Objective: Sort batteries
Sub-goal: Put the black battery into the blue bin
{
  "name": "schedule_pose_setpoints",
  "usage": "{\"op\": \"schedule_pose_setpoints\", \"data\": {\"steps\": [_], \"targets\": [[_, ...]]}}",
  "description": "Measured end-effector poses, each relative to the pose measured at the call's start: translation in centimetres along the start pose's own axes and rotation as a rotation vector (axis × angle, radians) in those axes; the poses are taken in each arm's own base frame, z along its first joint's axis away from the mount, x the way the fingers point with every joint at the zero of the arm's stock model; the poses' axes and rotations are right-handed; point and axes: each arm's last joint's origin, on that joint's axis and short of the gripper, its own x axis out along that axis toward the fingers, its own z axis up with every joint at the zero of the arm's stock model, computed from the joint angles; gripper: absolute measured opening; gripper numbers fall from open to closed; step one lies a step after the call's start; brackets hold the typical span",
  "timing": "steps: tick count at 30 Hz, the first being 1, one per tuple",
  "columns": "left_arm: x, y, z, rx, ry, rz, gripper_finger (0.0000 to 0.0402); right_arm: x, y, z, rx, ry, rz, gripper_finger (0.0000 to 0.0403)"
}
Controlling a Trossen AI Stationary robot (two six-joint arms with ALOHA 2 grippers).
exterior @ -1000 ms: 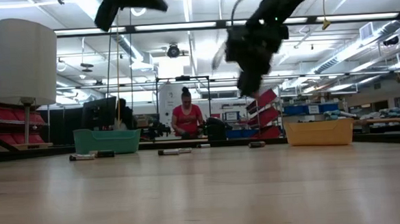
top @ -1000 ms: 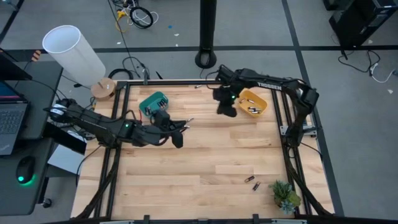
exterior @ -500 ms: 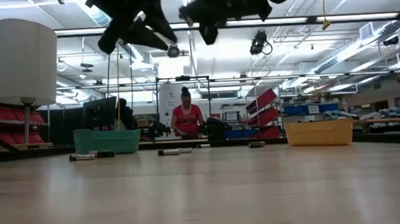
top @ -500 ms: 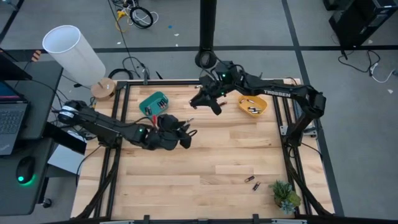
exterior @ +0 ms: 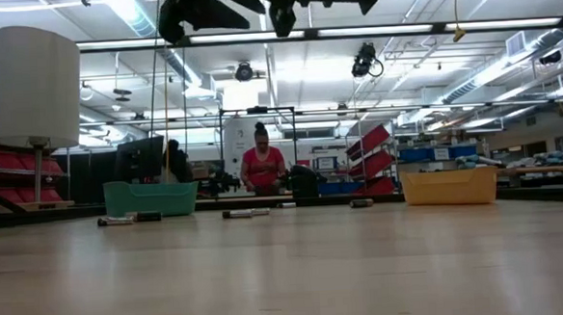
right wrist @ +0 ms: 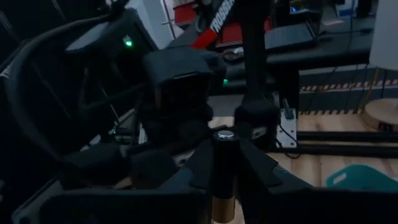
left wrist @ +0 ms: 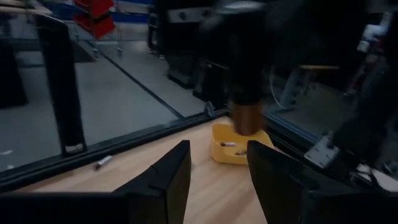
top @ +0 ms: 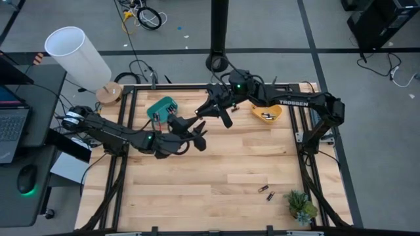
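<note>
A battery (right wrist: 224, 177) stands pinched upright in the right end effector (top: 220, 113), raised over the counter (top: 216, 177) near the teal bin (top: 161, 108). The left end effector (top: 197, 131), fingers (left wrist: 166, 180) parted and empty, faces it just beside. Half a second ago they were farther apart.

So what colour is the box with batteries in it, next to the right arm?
The bin is yellow-orange, clearest in the high view; batteries lie inside.

Light wooden table (top: 197, 170), teal bin (top: 161, 107) near its far left corner, orange bin (top: 268, 110) far right, two batteries (top: 266, 192) and small plant (top: 300, 206) near right corner.
</note>
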Motion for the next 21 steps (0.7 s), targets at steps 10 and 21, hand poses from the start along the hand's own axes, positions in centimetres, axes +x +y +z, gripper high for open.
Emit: {"op": "schedule_pose_setpoints", "data": {"steps": [10,21], "targets": [[0.0,-0.2,0.9,-0.031,-0.075,0.030,0.0170,0.7,1.0,0.1,-0.030,-0.011,0.020,0.0048],[0.0,-0.4,1.2,-0.056,-0.073,-0.017,0.0164,0.8,1.0,0.6,-0.033,-0.060,0.021,0.0049]]}}
